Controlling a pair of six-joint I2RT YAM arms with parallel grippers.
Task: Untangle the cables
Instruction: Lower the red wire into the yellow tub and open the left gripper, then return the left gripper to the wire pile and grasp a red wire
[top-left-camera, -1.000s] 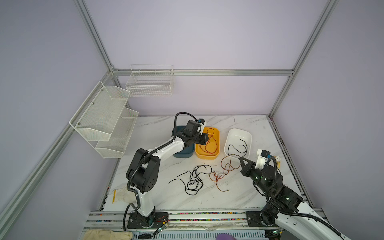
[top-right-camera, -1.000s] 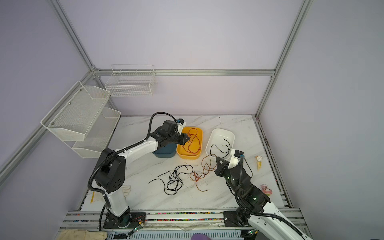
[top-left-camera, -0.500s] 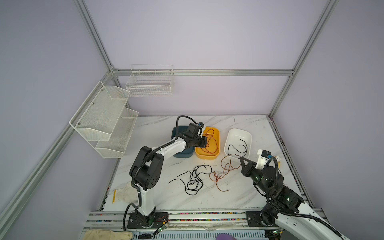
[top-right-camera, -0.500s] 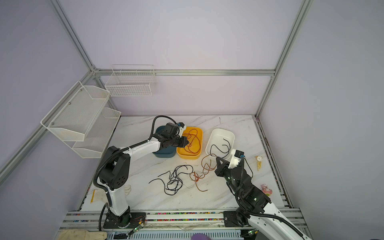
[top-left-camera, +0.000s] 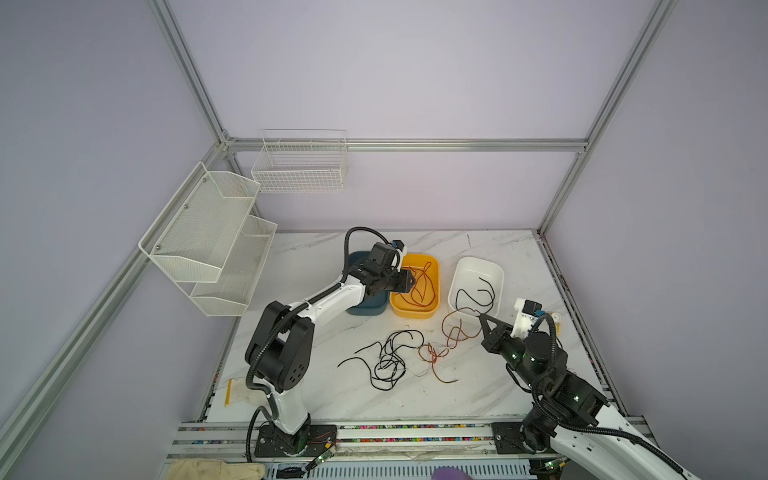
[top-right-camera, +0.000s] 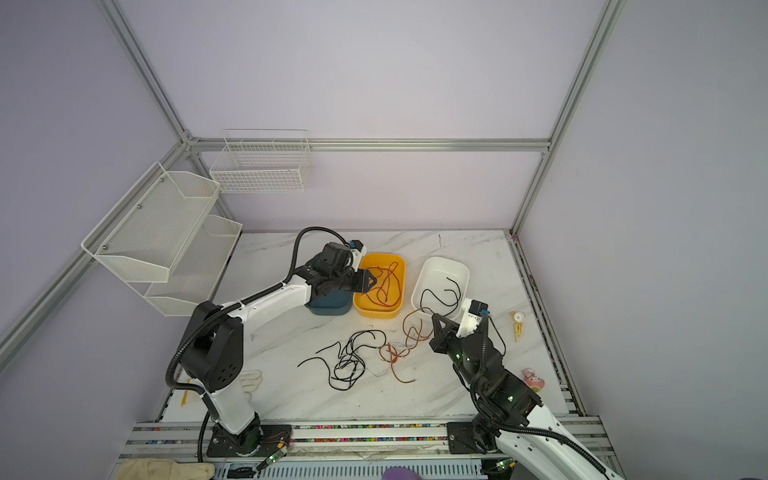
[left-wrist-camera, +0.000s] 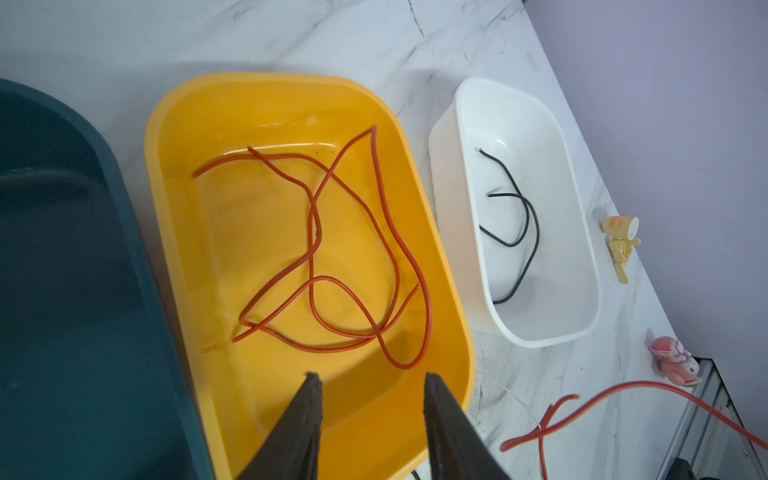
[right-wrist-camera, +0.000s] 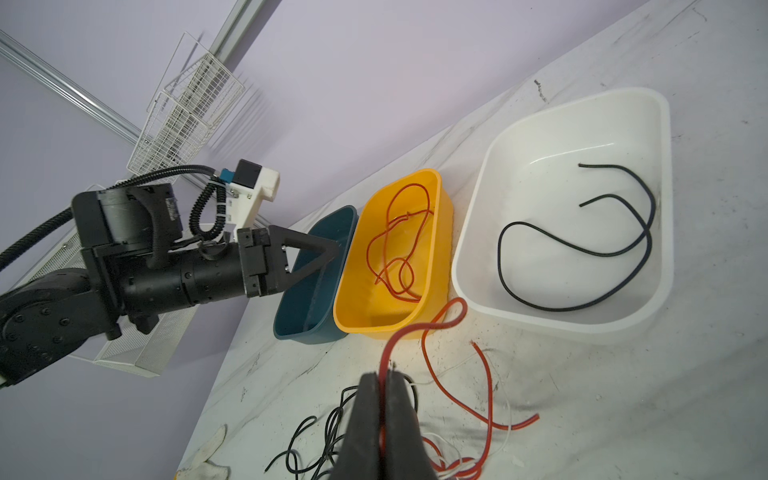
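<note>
Over the near end of the yellow bin (left-wrist-camera: 415, 174) my left gripper (left-wrist-camera: 372, 376) is open, with nothing between its fingers. It shows in both top views (top-left-camera: 409, 279) (top-right-camera: 371, 281). A red cable (left-wrist-camera: 316, 232) lies loose and curled in that bin. A black cable (left-wrist-camera: 519, 220) lies in the white bin (top-left-camera: 478, 266). On the table, a black tangle (top-left-camera: 388, 357) lies beside a knot of red and thin white cables (top-left-camera: 433, 353). My right gripper (right-wrist-camera: 383, 374) (top-left-camera: 480, 316) is shut on a red cable (right-wrist-camera: 440, 320) that loops up from that knot.
A dark teal bin (top-left-camera: 365, 305) stands left of the yellow one, under my left arm. White mesh shelves (top-left-camera: 208, 241) and a wire basket (top-left-camera: 299, 166) hang on the walls. A small yellow toy (top-left-camera: 555, 322), a pink toy (top-right-camera: 532, 378) and a white cloth (top-right-camera: 249, 380) lie near the table's edges.
My left gripper has gone from shut to open over the yellow bin, and the left arm has shifted slightly sideways. The right arm has not moved.
</note>
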